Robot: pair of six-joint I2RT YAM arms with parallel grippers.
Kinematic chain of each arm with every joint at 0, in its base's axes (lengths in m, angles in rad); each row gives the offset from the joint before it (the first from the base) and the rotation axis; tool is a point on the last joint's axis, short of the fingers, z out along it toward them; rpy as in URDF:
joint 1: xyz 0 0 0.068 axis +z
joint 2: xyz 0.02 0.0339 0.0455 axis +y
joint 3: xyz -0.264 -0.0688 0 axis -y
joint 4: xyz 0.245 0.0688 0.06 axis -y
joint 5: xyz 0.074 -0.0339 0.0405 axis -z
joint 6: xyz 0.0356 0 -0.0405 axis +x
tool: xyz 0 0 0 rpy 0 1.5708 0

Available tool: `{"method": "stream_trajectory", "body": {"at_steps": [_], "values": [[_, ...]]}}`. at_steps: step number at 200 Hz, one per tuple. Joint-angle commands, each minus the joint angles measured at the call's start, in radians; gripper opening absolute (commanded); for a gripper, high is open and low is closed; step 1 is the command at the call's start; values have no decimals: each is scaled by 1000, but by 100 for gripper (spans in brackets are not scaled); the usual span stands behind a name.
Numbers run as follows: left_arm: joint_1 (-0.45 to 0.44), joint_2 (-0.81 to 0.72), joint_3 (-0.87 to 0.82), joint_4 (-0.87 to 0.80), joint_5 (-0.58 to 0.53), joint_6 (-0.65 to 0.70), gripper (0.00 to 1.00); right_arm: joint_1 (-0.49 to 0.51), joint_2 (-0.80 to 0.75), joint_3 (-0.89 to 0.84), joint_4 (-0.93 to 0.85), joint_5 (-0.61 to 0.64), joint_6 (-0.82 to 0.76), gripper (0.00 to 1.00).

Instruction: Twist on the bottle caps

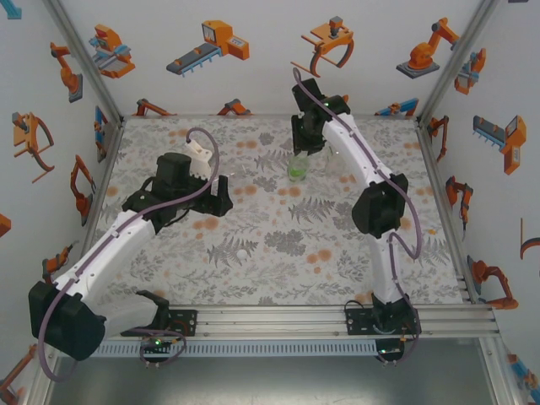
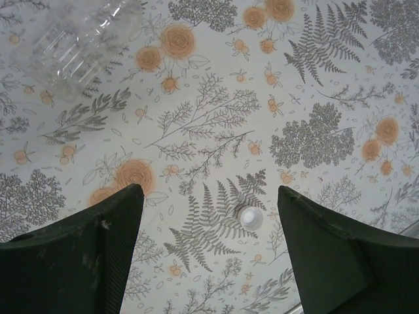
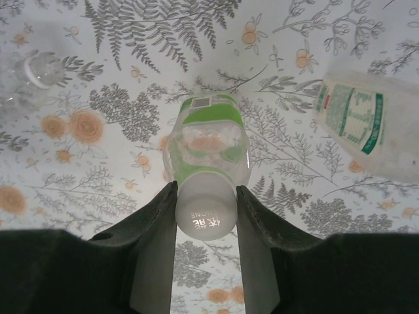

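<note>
The table (image 1: 278,278) is covered in a grey fern print with orange flowers. A small white cap (image 1: 243,252) lies near its middle. A green-labelled bottle (image 1: 297,167) stands toward the far edge.

Green-labelled bottle (image 3: 206,147), upright at the centre of the right wrist view, with a wide white cap (image 3: 205,209) seated on its neck. Clear bottle with whitish printed label (image 3: 366,121), tilted, at right edge. Small white cap (image 2: 251,218), loose and flat, lower centre of left wrist view. Ribbed clear bottle (image 2: 85,39), uncapped state unclear, upper left.
</note>
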Motion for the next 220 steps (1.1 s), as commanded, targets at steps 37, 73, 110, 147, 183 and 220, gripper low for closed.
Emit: {"method": "stream_trajectory", "body": {"at_steps": [37, 73, 110, 147, 183, 220], "values": [[2, 5, 16, -20, 12, -37, 76, -9, 76, 132, -70, 41, -77, 19], [2, 7, 16, -12, 16, -39, 76, -15, 98, 135, -53, 29, -88, 20], [2, 10, 21, -12, 22, -36, 76, -18, 111, 130, -53, 20, -72, 34], [2, 17, 26, -12, 24, -31, 77, -18, 108, 138, -44, 29, -68, 48], [3, 51, 58, -18, 24, 10, 77, -21, 87, 192, -46, 31, -67, 53], [28, 139, 147, -62, 41, 122, 78, -21, 13, 208, -58, 14, -63, 53]]}}
